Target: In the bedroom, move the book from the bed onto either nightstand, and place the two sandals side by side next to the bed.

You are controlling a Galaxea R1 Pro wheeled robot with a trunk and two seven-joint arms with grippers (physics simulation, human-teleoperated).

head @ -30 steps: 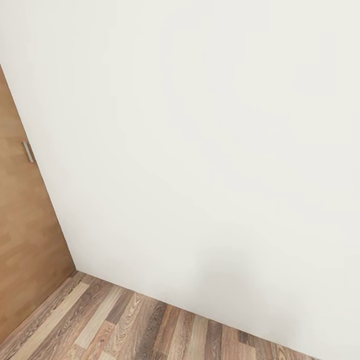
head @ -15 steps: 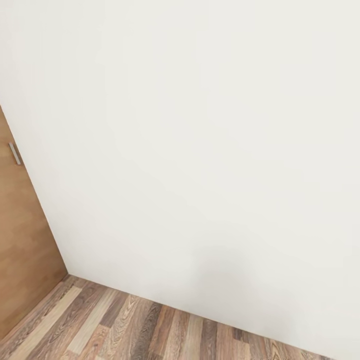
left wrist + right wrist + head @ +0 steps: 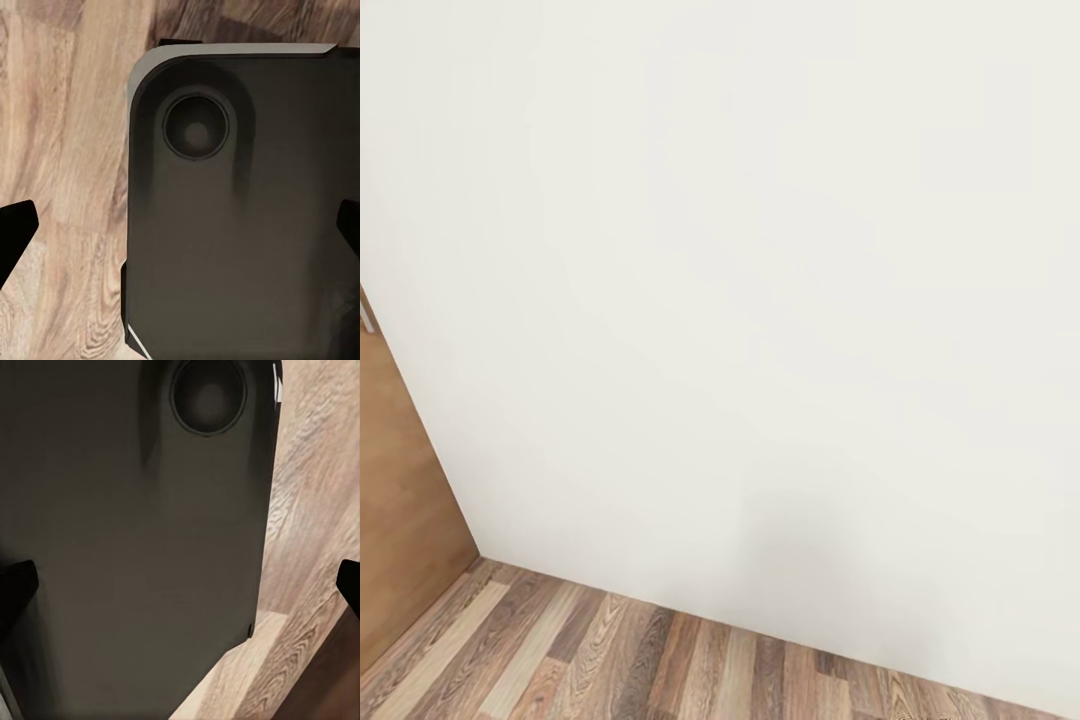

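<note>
Door [image 3: 400, 500] slid left; wall [image 3: 760, 300] ahead

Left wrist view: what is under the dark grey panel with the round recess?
Wood-plank floor shows beside and beyond the dark grey panel. What lies directly under the panel is covered. The left pincer hangs open, its fingertips holding nothing.
</note>
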